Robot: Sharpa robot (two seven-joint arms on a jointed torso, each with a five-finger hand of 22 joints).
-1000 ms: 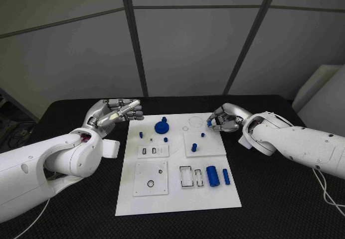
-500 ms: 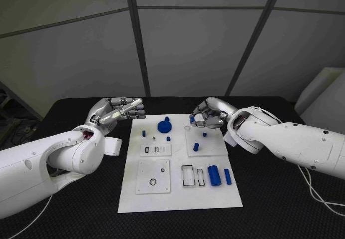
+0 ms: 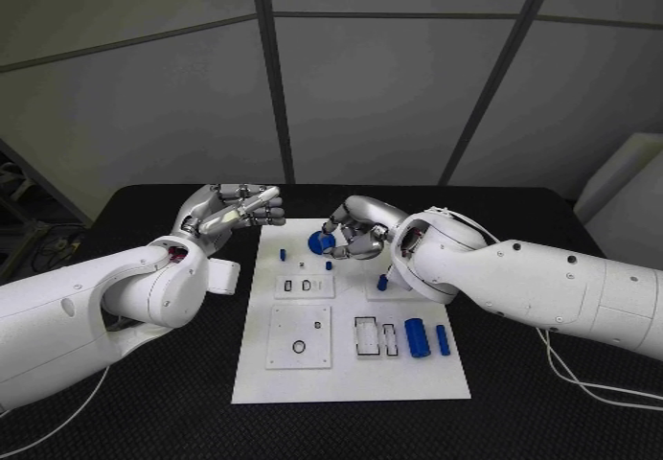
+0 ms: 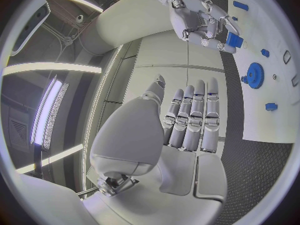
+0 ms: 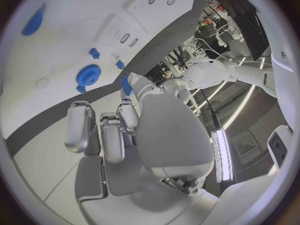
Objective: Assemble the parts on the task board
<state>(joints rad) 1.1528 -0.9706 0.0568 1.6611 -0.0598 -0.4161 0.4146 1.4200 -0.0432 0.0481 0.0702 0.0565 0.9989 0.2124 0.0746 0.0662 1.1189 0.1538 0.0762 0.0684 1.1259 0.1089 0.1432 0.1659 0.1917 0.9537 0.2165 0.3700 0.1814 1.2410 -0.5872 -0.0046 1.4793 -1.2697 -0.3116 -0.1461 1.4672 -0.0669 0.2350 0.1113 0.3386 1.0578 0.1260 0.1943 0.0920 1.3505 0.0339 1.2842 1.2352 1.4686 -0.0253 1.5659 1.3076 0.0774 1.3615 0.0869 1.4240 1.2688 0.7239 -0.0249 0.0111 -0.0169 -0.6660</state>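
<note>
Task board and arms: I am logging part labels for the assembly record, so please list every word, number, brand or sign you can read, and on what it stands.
No readable text.
Task board: plain white, with dark slot outlines and no lettering.
Blue gear and blue cylinder: no markings.
Left hand and right hand: bare, no brand or number.
</note>
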